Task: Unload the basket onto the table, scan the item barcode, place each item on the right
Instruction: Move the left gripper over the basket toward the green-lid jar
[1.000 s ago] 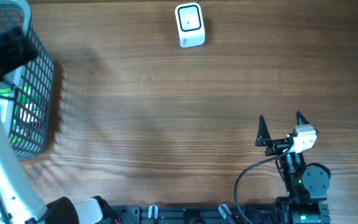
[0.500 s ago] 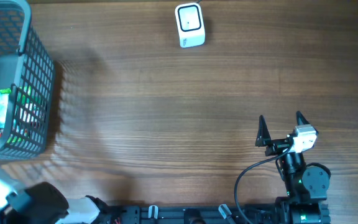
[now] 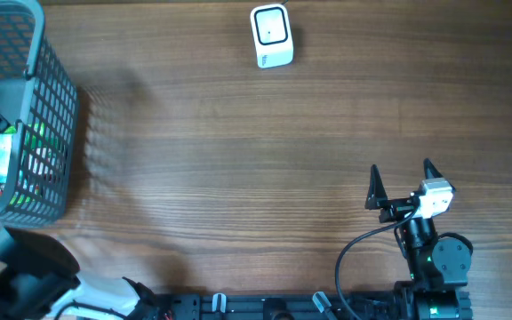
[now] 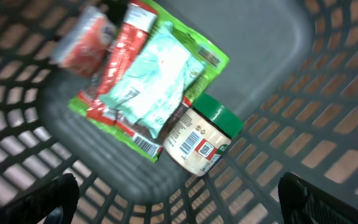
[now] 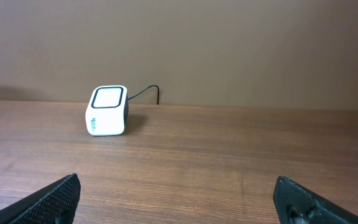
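Looking down into the grey mesh basket [image 4: 328, 74] in the left wrist view, I see a jar with a green lid [image 4: 202, 142] lying on its side, its barcode label facing up. Beside it lie a green and white packet [image 4: 154, 81] and a red packet [image 4: 82, 43]. My left gripper [image 4: 179, 202] hangs open above them, touching nothing. The white barcode scanner [image 3: 271, 36] stands at the table's far edge, also visible as the scanner [image 5: 107, 111] ahead of my right gripper [image 5: 179, 199]. That right gripper [image 3: 403, 182] is open and empty at the near right.
The basket [image 3: 56, 116] stands at the table's left edge. The scanner's cable [image 5: 148, 92] runs back toward the wall. Bare wooden table [image 3: 238, 178] lies between basket, scanner and right arm.
The left arm has shifted along the table's left edge, from lying across the basket to reaching over it from the near corner. The right arm has not moved.
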You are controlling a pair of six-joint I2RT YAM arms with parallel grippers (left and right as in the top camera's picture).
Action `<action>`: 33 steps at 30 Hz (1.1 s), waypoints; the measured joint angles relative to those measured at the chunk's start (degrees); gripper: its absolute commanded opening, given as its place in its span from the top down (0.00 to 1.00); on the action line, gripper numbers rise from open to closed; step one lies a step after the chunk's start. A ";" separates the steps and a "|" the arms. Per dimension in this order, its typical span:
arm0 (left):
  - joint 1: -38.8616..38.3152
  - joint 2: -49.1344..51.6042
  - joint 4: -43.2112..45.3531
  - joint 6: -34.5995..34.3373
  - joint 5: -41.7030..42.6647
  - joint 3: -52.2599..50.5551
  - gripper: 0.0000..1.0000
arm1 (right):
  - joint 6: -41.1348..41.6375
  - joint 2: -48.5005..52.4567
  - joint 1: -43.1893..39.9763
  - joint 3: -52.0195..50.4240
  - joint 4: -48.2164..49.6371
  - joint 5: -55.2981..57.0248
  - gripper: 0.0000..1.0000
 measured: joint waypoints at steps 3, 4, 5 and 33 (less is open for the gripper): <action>0.00 2.73 0.13 3.89 2.54 -0.09 0.00 | 0.00 0.00 0.00 0.00 0.00 0.00 0.00; 0.00 3.50 0.13 4.94 3.43 -0.15 0.00 | 0.00 0.00 0.00 0.00 0.00 0.00 0.00; 0.00 4.00 0.15 5.75 4.02 -0.22 0.00 | 0.00 0.00 0.00 0.00 0.00 0.00 0.00; 0.07 17.20 1.40 31.45 9.86 -0.44 0.20 | 0.00 0.00 0.00 0.00 0.00 0.00 0.00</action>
